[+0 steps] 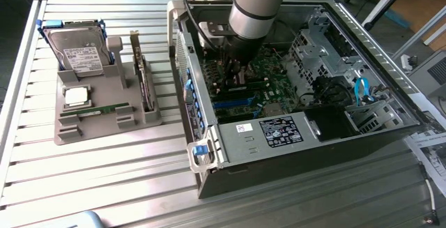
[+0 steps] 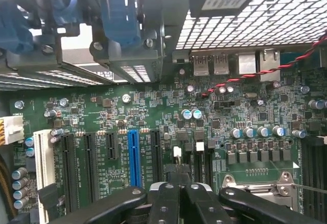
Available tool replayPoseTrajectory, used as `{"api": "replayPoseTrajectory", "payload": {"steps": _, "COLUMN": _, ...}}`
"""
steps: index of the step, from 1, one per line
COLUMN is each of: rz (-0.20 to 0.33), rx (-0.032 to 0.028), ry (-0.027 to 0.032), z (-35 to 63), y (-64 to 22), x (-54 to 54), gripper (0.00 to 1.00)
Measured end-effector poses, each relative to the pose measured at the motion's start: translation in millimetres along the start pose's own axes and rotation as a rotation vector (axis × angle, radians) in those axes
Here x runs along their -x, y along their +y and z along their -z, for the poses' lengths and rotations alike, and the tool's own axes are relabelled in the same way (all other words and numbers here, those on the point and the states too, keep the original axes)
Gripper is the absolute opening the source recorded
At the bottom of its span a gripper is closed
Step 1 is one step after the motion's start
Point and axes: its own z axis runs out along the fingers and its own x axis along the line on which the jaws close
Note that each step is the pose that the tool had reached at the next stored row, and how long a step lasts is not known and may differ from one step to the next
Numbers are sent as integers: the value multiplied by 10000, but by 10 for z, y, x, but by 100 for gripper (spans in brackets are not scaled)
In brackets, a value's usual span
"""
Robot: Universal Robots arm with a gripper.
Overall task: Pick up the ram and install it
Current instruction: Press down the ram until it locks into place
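Since the pickup can't be confirmed from these views, I'd put progress at partway at best.

- The slatted desk carries an open computer case lying on its side.
- The arm reaches down into the case, with the gripper low over the motherboard.
- A grey holder sits on the desk at the exterior view's left, well apart from the case.
- The holder carries a hard drive and an upright expansion card.
- One ram lies flat in its groove near the front of the holder, and the silver CPU chip sits just beside it. That stick is not picked and not installed.
- A second stick can't be made out, either in the holder or seated in the board.
- In the wrist view the fingers are pressed together. They hang just above the board, between the blue slot and the CPU socket.
- I can't tell whether a thin stick is pinched edge-on between the fingers, as nothing green shows there.
- The long black slots beyond the socket show only in part, so I can't tell whether they hold anything.

Whether any ram is seated in a slot can't be seen.
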Motion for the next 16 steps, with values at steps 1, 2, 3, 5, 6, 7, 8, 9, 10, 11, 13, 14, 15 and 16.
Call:
{"api": "replayPoseTrajectory", "payload": {"steps": 1, "rz": 1, "rx": -2, "ry": -2, "z": 10, "y": 0, "x": 0, "gripper": 11}}
{"api": "replayPoseTrajectory", "payload": {"steps": 2, "rz": 1, "rx": 4, "ry": 9, "z": 24, "y": 1, "x": -1, "gripper": 11}}
{"api": "replayPoseTrajectory", "payload": {"steps": 3, "rz": 1, "rx": 7, "ry": 13, "z": 38, "y": 2, "x": -1, "gripper": 11}}
{"api": "replayPoseTrajectory", "payload": {"steps": 5, "rz": 2, "rx": 7, "ry": 13, "z": 77, "y": 3, "x": 0, "gripper": 11}}
{"api": "replayPoseTrajectory", "payload": {"steps": 6, "rz": 2, "rx": 8, "ry": 15, "z": 98, "y": 3, "x": 0, "gripper": 11}}
{"api": "replayPoseTrajectory", "payload": {"steps": 7, "rz": 2, "rx": 7, "ry": 13, "z": 114, "y": 4, "x": 0, "gripper": 11}}
{"api": "replayPoseTrajectory", "payload": {"steps": 8, "rz": 2, "rx": 7, "ry": 15, "z": 129, "y": 4, "x": 0, "gripper": 11}}
{"api": "replayPoseTrajectory", "payload": {"steps": 9, "rz": 2, "rx": 7, "ry": 14, "z": 157, "y": 5, "x": 1, "gripper": 11}}
{"api": "replayPoseTrajectory", "payload": {"steps": 10, "rz": 2, "rx": 7, "ry": 15, "z": 177, "y": 5, "x": 1, "gripper": 11}}
{"api": "replayPoseTrajectory", "payload": {"steps": 11, "rz": 2, "rx": 7, "ry": 15, "z": 189, "y": 5, "x": 2, "gripper": 11}}
{"api": "replayPoseTrajectory", "payload": {"steps": 13, "rz": 2, "rx": 7, "ry": 15, "z": 215, "y": 6, "x": 2, "gripper": 11}}
{"api": "replayPoseTrajectory", "payload": {"steps": 14, "rz": 2, "rx": 8, "ry": 16, "z": 227, "y": 7, "x": 2, "gripper": 11}}
{"api": "replayPoseTrajectory", "payload": {"steps": 15, "rz": 2, "rx": 8, "ry": 16, "z": 241, "y": 7, "x": 3, "gripper": 11}}
{"api": "replayPoseTrajectory", "payload": {"steps": 16, "rz": 2, "rx": 8, "ry": 16, "z": 258, "y": 7, "x": 3, "gripper": 11}}
